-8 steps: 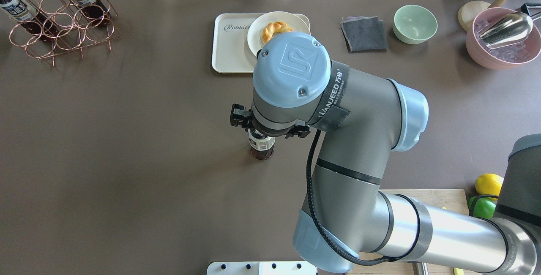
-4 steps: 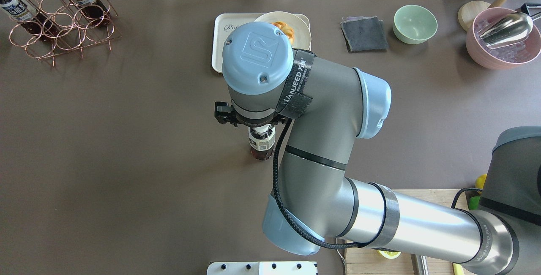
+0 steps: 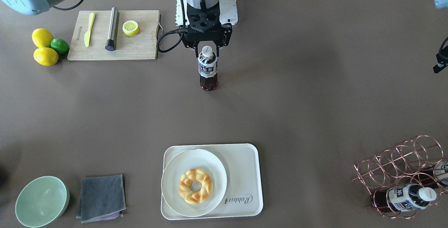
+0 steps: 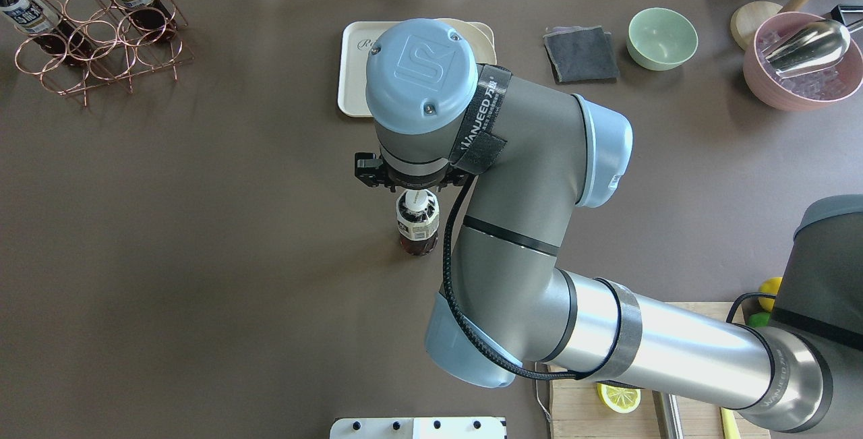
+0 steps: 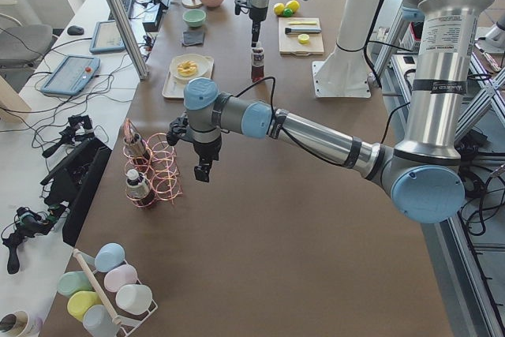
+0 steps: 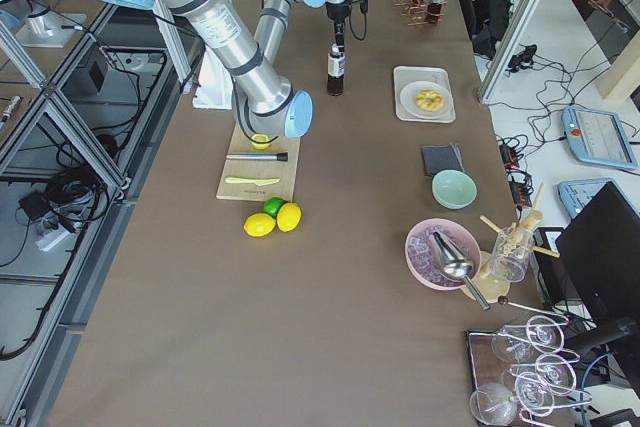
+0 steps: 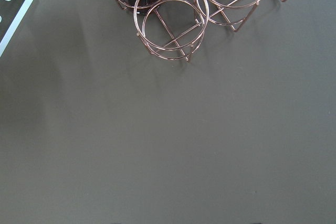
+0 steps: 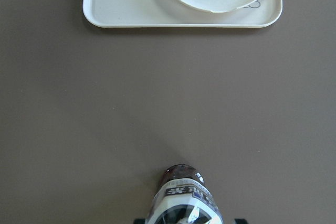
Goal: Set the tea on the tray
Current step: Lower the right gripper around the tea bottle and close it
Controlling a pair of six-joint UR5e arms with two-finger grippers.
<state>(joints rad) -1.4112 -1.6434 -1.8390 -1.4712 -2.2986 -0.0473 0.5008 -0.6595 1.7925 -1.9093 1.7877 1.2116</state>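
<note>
A tea bottle (image 3: 208, 70) stands upright on the brown table, mid-table, also in the overhead view (image 4: 417, 226) and at the bottom of the right wrist view (image 8: 184, 203). My right gripper (image 3: 207, 52) is open, pointing down, its fingers on either side of the white cap without gripping it. The cream tray (image 3: 245, 172) lies farther out; a round white plate (image 3: 171, 172) with a doughnut (image 3: 195, 186) fills its half. My left gripper (image 5: 203, 173) hangs above the table beside the copper rack (image 5: 154, 167); it is open.
The copper wire rack (image 3: 402, 172) holds more tea bottles (image 3: 409, 196). A cutting board (image 3: 140, 47) with lemon half, knife and steel rod, loose lemons and a lime (image 3: 62, 47), a green bowl (image 3: 41, 201), a grey cloth (image 3: 101, 198) and a pink bowl (image 4: 802, 81) are around.
My right wrist swung left, then slightly back right and away from the robot. The bottle's cap now shows below the gripper. The bottle has not moved.
</note>
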